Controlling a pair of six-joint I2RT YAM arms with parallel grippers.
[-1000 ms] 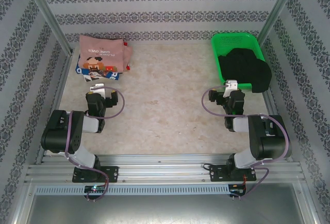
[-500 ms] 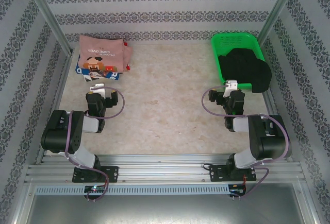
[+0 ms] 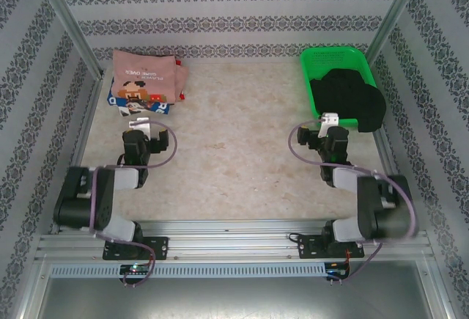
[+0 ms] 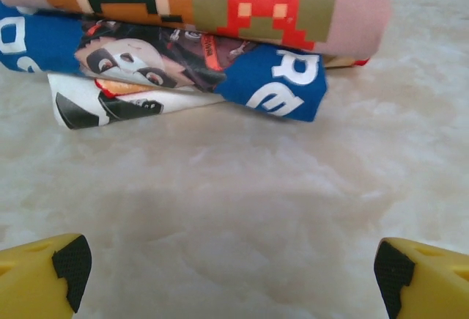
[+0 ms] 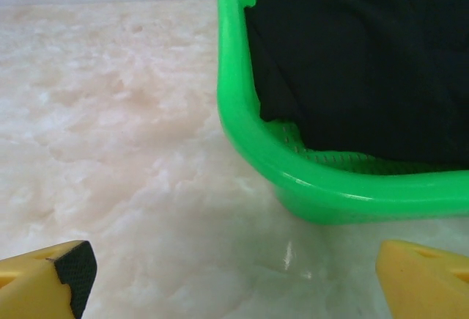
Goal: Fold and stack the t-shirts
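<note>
Left gripper jaws wide apart, holding nothing, low over bare table. On the left wrist cam the gripper shows yellow fingertips with black pads at both bottom corners and only tabletop between them. Just ahead of it is the folded stack at the far-left corner: pink shirt on top, pixel figure facing up, and blue shirt under it, sticking out at the near edge. On the wrist cam the pink shirt sits askew on the blue shirt, whose fold is a bit loose, with a white printed layer poking out at bottom left. The gripper is near the stack, not touching it. Right gripper also spread fully, empty, close to the near end of the basket. On the right wrist cam the gripper has fingertips at the bottom corners, with table between them and the basket rim just ahead, apart from the fingers. Black shirt is bunched in the basket, unfolded; from above it looks like it spills over the right and near rim, though the edge is hard to make out against the dark cloth. Wrist cam shows the black shirt heaped against the mesh wall. Both arms are tucked back toward their bases; the middle of the table is between them.
</note>
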